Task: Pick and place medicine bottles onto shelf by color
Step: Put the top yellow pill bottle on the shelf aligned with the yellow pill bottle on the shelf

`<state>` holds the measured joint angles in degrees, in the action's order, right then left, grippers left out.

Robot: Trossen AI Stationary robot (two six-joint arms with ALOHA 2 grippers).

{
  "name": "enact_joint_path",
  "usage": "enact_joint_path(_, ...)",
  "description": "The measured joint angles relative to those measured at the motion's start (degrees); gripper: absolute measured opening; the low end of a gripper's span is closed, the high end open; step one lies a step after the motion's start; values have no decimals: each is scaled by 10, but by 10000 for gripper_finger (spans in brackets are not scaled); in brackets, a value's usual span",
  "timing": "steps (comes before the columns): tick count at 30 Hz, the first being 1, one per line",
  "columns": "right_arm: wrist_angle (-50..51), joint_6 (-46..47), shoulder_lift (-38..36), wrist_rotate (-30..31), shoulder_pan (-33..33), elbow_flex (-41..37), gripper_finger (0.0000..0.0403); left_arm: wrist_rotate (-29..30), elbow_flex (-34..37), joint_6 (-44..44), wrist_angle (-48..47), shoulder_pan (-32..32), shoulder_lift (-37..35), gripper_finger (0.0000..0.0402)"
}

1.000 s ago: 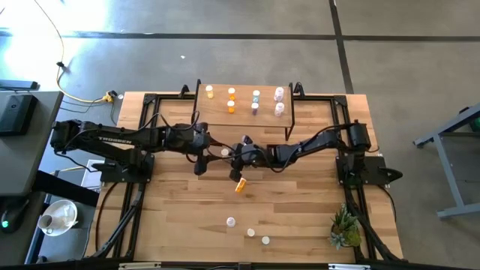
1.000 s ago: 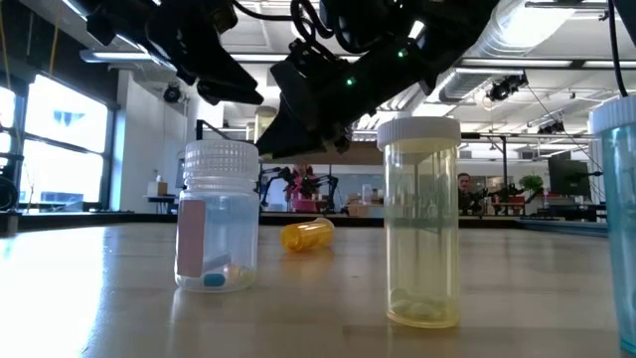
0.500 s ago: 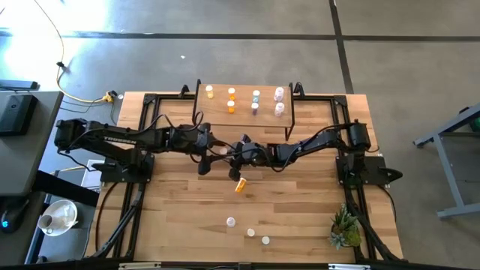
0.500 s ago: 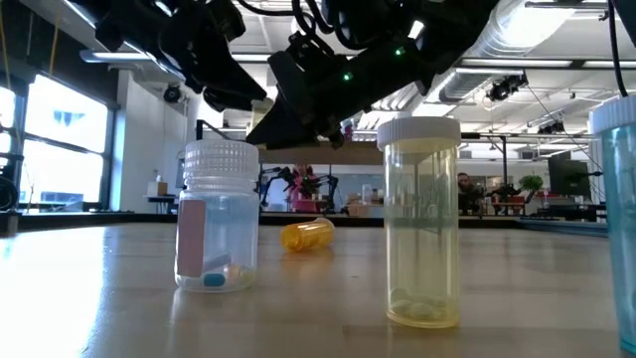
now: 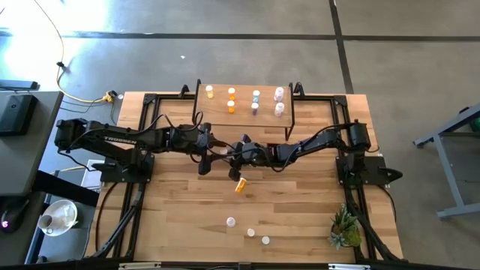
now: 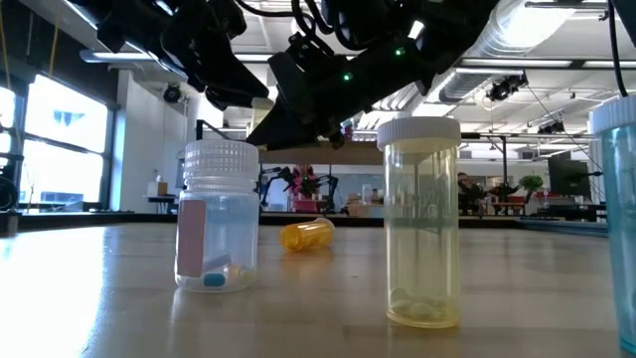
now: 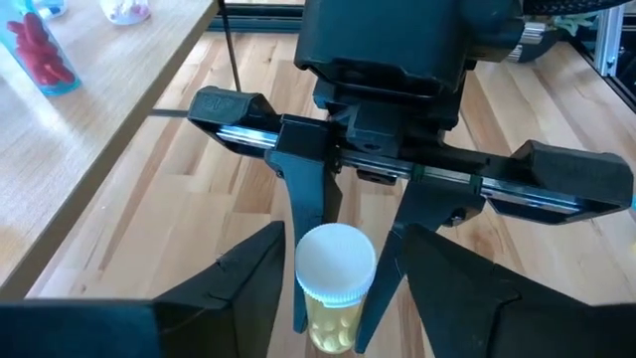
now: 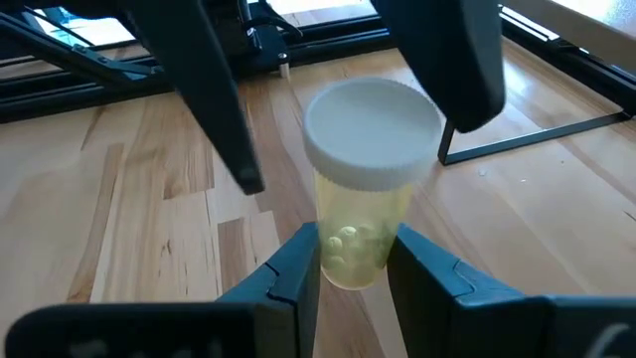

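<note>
A yellowish pill bottle with a white cap stands upright between my two grippers over the table's middle; its cap shows in the high view. My right gripper is shut on it. My left gripper is open, and its fingers stand on either side of the cap without touching it. The shelf at the far edge carries several bottles: orange at its left, pale pink at its right. An orange bottle lies on its side on the table. My right gripper pinches the bottle's yellowish body below the cap between its two fingers. The fingers come about level from the table's right side. The bottle stands upright, cap up, held above the tabletop; its bottom shows between the fingers.
Three small bottles stand near the table's near edge; in the low view they are a clear one, a yellowish one and a bluish one. A small plant stands at the near right corner.
My left gripper has moved a little toward the table's right, closing in on the bottle held by my right gripper, and has then kept still. The bottle and my right gripper have stayed in place.
</note>
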<state>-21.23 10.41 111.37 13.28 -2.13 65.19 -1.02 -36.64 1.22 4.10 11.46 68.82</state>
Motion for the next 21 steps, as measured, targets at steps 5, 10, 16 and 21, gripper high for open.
enact_joint_path(5, 0, 0, 0, 0, 0, 0, 89, -1, 0, 0, 0, 0, 0, 161)
enact_joint_path(10, 0, 0, 0, 0, 0, 0, 89, -2, 0, 0, -5, 0, 0, 138)
enact_joint_path(16, -8, 0, 0, 0, 0, 0, 89, -1, 0, -2, -8, 0, 0, 132)
enact_joint_path(21, -10, 0, 0, 0, 0, 0, 89, 1, 0, -5, -16, 0, 0, 131)
